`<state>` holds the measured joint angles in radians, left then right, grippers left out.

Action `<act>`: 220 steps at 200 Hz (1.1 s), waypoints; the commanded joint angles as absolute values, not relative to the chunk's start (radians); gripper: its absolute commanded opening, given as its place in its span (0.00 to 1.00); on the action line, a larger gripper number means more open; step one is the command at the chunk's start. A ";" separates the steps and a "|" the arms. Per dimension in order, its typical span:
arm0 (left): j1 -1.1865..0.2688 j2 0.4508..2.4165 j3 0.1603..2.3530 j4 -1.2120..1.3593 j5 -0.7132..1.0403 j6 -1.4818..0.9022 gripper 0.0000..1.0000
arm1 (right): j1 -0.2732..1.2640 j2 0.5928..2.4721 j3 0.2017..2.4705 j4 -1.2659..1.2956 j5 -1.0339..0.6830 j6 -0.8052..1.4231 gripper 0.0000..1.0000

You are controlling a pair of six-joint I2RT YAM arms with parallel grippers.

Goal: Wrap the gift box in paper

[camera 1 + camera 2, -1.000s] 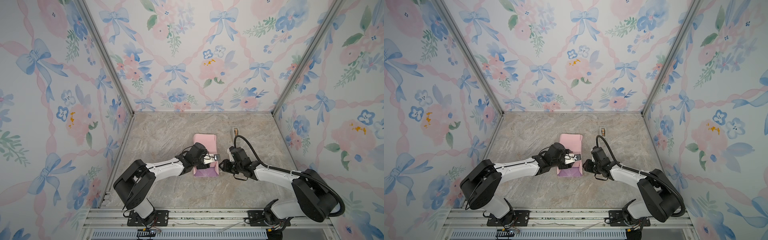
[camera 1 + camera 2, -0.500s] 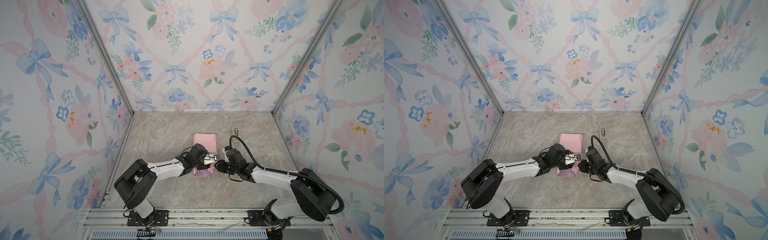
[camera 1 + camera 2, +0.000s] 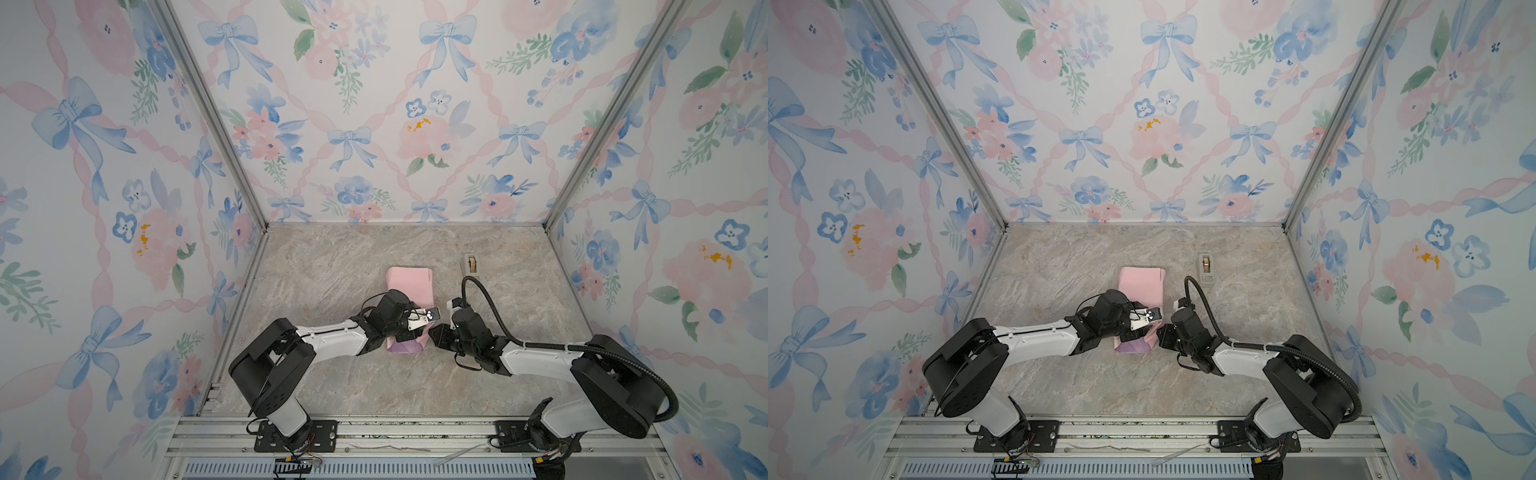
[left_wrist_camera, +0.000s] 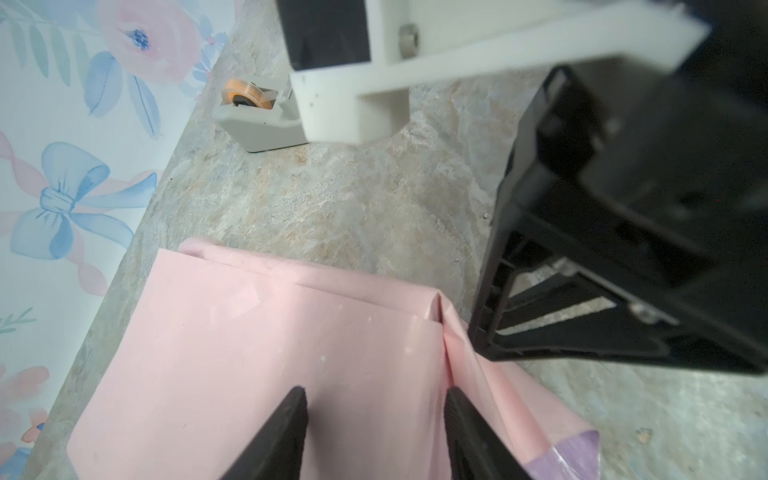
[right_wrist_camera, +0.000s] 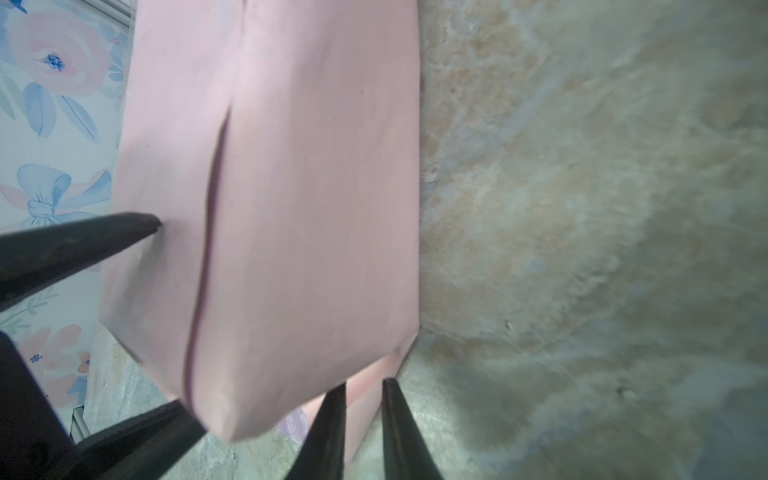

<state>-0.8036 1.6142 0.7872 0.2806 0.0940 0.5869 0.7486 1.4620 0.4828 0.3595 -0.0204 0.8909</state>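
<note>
The gift box is hidden inside the paper (image 3: 409,282), which is folded round it pale pink side out in both top views. A lilac bit (image 3: 401,347) shows at the near end. My left gripper (image 4: 376,399) is open, its two fingertips (image 4: 297,401) resting spread on the parcel's pink top. My right gripper (image 5: 363,386) is at the parcel's near right corner. Its jaws stand narrow but apart, with a loose pink flap (image 5: 365,399) running between them. From above the two grippers (image 3: 419,328) (image 3: 432,332) almost meet.
A small beige tape dispenser (image 3: 471,264) (image 4: 257,112) stands on the marble floor behind the right arm. The right arm's black cable loops up beside it. Floral walls close in the left, back and right. A metal rail (image 3: 374,432) runs along the front.
My right gripper has moved left to the parcel's near right corner, and its jaws have narrowed around the flap. The left gripper has stayed on top.
</note>
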 commanded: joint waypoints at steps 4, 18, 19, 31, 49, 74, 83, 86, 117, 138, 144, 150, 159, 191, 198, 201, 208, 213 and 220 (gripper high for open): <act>-0.791 1.634 0.771 0.316 0.133 0.524 0.54 | 0.775 1.473 0.469 0.440 0.033 0.926 0.19; -0.786 1.637 0.772 0.326 0.144 0.513 0.54 | 0.788 1.480 0.466 0.458 0.047 0.935 0.18; -0.786 1.637 0.772 0.326 0.145 0.512 0.54 | 0.789 1.481 0.466 0.460 0.048 0.936 0.18; -0.784 1.638 0.774 0.333 0.150 0.497 0.54 | 0.800 1.492 0.467 0.485 0.055 0.946 0.18; -0.779 1.630 0.782 0.344 0.154 0.457 0.55 | 0.814 1.513 0.469 0.515 0.063 0.959 0.18; -0.772 1.586 0.807 0.342 0.173 0.374 0.61 | 0.823 1.538 0.472 0.539 0.066 0.969 0.18; -0.765 1.567 0.819 0.343 0.184 0.331 0.62 | 0.825 1.540 0.472 0.541 0.071 0.972 0.18; -0.762 1.561 0.823 0.341 0.188 0.317 0.62 | 0.827 1.540 0.472 0.540 0.073 0.971 0.18; -0.702 1.511 0.854 0.343 0.280 0.175 0.59 | 0.839 1.540 0.477 0.528 0.099 0.968 0.18; -0.636 1.513 0.866 0.350 0.337 0.073 0.48 | 0.846 1.542 0.483 0.517 0.108 0.966 0.18; -0.625 1.524 0.870 0.350 0.325 0.050 0.44 | 0.848 1.543 0.486 0.516 0.110 0.965 0.18; -0.612 1.535 0.871 0.350 0.318 0.037 0.40 | 0.850 1.545 0.488 0.514 0.113 0.964 0.18; -0.602 1.554 0.871 0.350 0.314 0.027 0.35 | 0.852 1.547 0.495 0.510 0.118 0.962 0.18; -0.599 1.626 0.854 0.352 0.304 0.021 0.30 | 0.872 1.557 0.521 0.484 0.142 0.954 0.17; -0.599 1.639 0.849 0.353 0.307 0.021 0.29 | 0.877 1.561 0.526 0.480 0.150 0.952 0.17; -0.598 1.645 0.847 0.353 0.309 0.020 0.29 | 0.879 1.561 0.528 0.479 0.152 0.951 0.17; -0.598 1.654 0.842 0.356 0.311 0.016 0.29 | 0.883 1.562 0.533 0.473 0.162 0.951 0.17; -0.599 1.660 0.839 0.358 0.311 0.014 0.28 | 0.886 1.563 0.535 0.470 0.170 0.951 0.17; -0.598 1.664 0.833 0.357 0.311 0.013 0.28 | 0.891 1.564 0.538 0.466 0.179 0.950 0.17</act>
